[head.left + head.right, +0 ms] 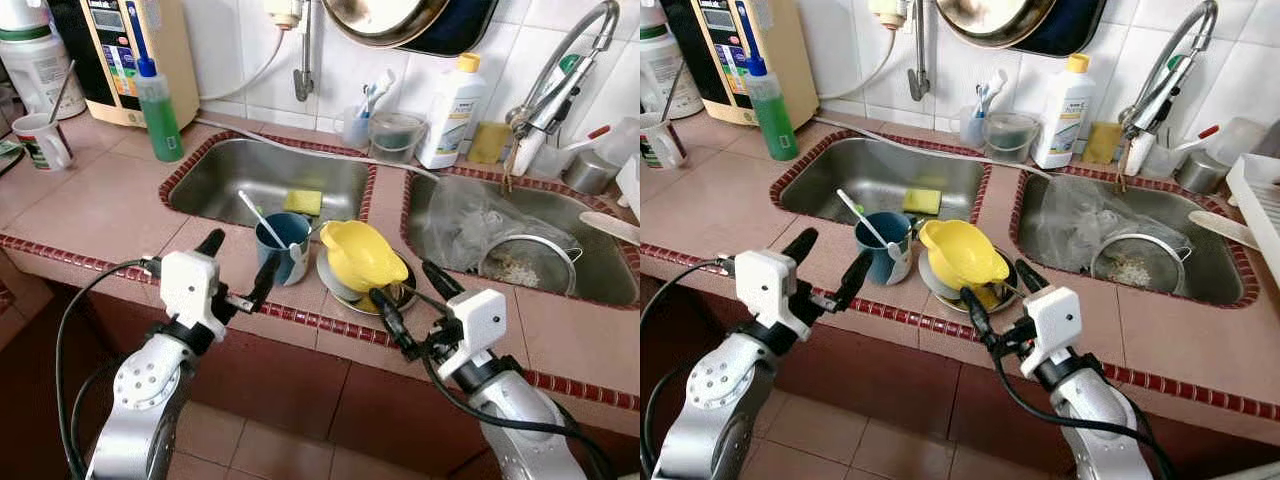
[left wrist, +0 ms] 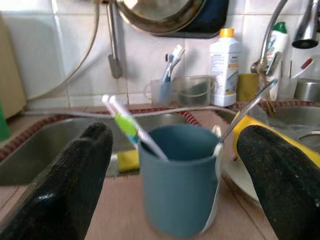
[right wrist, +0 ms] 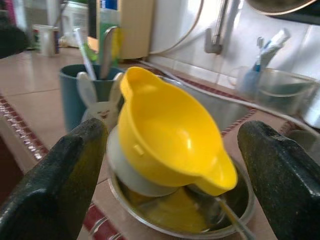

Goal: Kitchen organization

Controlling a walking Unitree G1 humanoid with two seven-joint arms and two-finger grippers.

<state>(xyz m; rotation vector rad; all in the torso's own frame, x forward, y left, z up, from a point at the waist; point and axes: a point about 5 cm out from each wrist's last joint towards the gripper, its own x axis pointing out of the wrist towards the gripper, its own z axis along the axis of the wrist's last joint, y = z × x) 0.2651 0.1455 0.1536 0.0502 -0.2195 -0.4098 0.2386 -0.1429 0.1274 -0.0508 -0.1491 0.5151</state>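
Note:
A blue mug (image 1: 282,247) holding a toothbrush and a spoon stands on the tiled counter's front strip, before the left sink. Right of it, a yellow bowl (image 1: 358,255) lies tilted on a white dish inside a metal bowl (image 1: 385,300). My left gripper (image 1: 238,262) hovers open just in front of the mug (image 2: 182,180), with a finger to each side of it and apart from it. My right gripper (image 1: 400,284) is open at the counter edge, facing the yellow bowl (image 3: 170,135) without touching it.
The left sink (image 1: 200,185) holds a yellow sponge (image 1: 302,201); the right sink (image 1: 600,270) holds a strainer (image 1: 525,262) and plastic. A green soap bottle (image 1: 158,110) and a white mug (image 1: 40,140) stand to the left. A white bottle (image 1: 448,110) and the faucet (image 1: 560,70) are behind. A dish rack (image 1: 1260,200) is at far right.

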